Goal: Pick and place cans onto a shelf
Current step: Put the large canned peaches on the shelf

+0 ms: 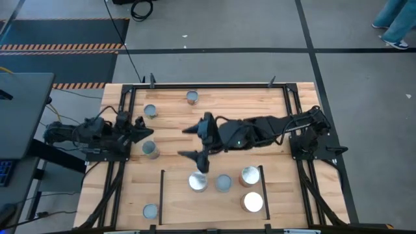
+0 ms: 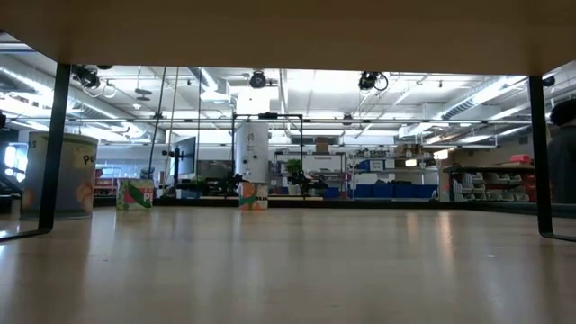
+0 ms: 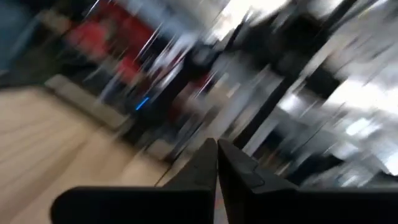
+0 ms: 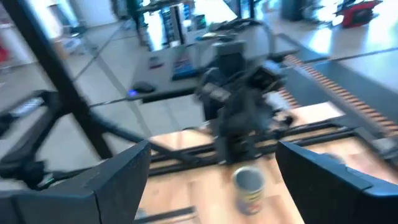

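high: four cans (image 1: 223, 182) on shelf (image 1: 174, 195) | low: shelf underside, cans and room beyond

Counter (image 1: 214, 110) light wood, plank grain. Shelf (image 1: 211, 201) same pale wood, thin black rails. Cans (image 1: 223, 182): some dull grey-blue tops, one bright white top (image 1: 253, 202) with tan-brown side. Can in right wrist view (image 4: 250, 186) grey top, yellow label with red print. Both arms black. Floor grey with dark lines, orange-black hazard stripes (image 1: 62, 47) at one edge.
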Robot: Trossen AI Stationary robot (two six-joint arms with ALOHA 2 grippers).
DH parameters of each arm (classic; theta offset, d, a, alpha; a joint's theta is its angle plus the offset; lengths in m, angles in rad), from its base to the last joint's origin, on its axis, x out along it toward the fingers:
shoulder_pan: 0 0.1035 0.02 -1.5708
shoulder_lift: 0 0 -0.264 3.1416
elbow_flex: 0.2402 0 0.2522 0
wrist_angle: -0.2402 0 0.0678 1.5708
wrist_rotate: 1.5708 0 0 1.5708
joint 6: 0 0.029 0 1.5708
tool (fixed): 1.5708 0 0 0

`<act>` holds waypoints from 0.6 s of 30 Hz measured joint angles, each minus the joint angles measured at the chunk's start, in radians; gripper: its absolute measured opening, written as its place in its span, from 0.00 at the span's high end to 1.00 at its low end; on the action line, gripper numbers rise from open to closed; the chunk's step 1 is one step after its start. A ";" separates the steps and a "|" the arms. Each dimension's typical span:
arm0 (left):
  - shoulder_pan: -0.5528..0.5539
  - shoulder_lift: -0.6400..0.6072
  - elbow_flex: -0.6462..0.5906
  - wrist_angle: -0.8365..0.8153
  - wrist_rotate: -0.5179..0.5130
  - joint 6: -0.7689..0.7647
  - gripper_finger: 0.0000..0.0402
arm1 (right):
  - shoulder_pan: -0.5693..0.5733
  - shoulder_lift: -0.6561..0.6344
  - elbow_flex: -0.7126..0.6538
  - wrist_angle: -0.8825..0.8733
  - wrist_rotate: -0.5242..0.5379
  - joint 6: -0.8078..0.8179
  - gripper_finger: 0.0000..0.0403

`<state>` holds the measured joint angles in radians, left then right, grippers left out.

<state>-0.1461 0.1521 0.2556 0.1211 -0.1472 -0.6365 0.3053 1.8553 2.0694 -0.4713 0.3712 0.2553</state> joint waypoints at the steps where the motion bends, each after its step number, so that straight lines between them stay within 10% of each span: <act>1: 0.000 0.029 0.057 -0.108 -0.007 0.021 0.97 | -0.006 0.000 0.007 -0.003 0.013 -0.012 0.13; 10: 0.000 0.322 0.518 -1.009 -0.036 0.015 0.92 | -0.015 -0.023 0.021 -0.037 0.075 -0.041 0.13; 18: 0.000 0.480 0.568 -1.315 0.016 -0.133 0.61 | -0.006 -0.025 0.021 -0.155 0.081 0.026 0.13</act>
<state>-0.1461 0.6322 0.8235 -1.1938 -0.1311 -0.7696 0.2992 1.8305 2.0903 -0.6268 0.4522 0.2814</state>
